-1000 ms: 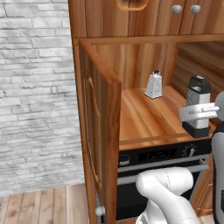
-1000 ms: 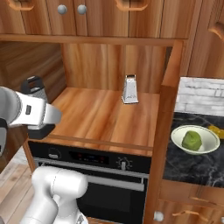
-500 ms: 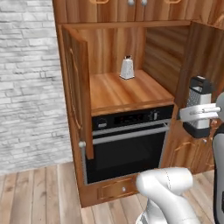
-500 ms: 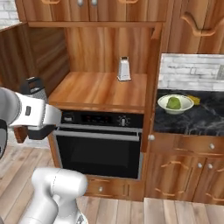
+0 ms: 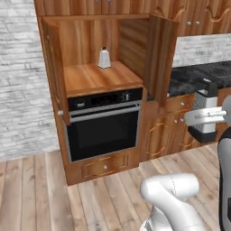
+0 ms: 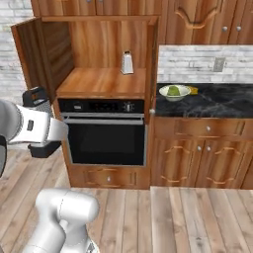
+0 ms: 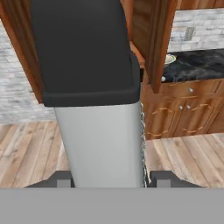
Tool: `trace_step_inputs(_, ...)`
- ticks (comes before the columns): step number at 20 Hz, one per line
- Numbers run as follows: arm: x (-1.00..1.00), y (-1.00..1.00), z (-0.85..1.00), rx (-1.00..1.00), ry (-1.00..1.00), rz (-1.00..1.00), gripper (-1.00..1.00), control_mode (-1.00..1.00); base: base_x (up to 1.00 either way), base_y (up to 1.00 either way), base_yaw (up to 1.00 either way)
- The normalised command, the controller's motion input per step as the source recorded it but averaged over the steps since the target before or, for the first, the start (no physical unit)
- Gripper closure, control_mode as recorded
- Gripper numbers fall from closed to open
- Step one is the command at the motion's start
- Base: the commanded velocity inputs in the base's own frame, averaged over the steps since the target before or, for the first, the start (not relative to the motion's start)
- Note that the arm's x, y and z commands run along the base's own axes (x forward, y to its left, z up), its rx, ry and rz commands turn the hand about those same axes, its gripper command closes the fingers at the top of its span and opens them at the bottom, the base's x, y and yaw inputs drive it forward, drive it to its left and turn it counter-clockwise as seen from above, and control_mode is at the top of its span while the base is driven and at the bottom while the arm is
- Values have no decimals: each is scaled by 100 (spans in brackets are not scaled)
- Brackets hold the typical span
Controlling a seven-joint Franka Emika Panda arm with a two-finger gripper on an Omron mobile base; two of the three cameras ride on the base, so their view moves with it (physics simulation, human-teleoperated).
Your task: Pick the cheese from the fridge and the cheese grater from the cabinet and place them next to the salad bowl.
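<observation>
The two-finger gripper (image 7: 109, 177) is clamped on a darker boxy metal grater with a black base and black handle (image 7: 98, 96); in the hand view its dark finger tips (image 7: 164, 178) stand on either side of the grater's silver body, the black end toward twelve o'clock; in the left base view this boxy grater (image 5: 204, 117) sits at three o'clock, held out from the white arm, and in the right base view (image 6: 40, 123) at nine o'clock. The small pale silver tapered grater with a little dark top (image 5: 104, 58) stands upright on the wooden shelf of the open reddish wood-grain cabinet (image 5: 97, 79), toward the back, above a black built-in oven (image 5: 103, 133); in the right base view it (image 6: 127, 63) is at twelve o'clock. The shallow white round salad bowl with a green leafy lump (image 6: 176, 92) rests on the dark stone counter (image 6: 212, 101) at about one o'clock, a small yellow piece (image 6: 192, 90) just beside it at its three o'clock; whether that is the cheese cannot be told.
</observation>
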Motion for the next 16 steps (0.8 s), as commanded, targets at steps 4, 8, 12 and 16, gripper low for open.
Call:
trace_step_inputs(4, 0, 0, 0, 0, 0, 0, 100, 100, -50, -85, -22)
trace_step_inputs(8, 0, 0, 0, 0, 0, 0, 100, 100, 38, -100, -6)
trace_step_inputs(12, 0, 0, 0, 0, 0, 0, 100, 100, 63, -99, 2)
trace_step_inputs(16, 0, 0, 0, 0, 0, 0, 100, 100, 57, -94, 8)
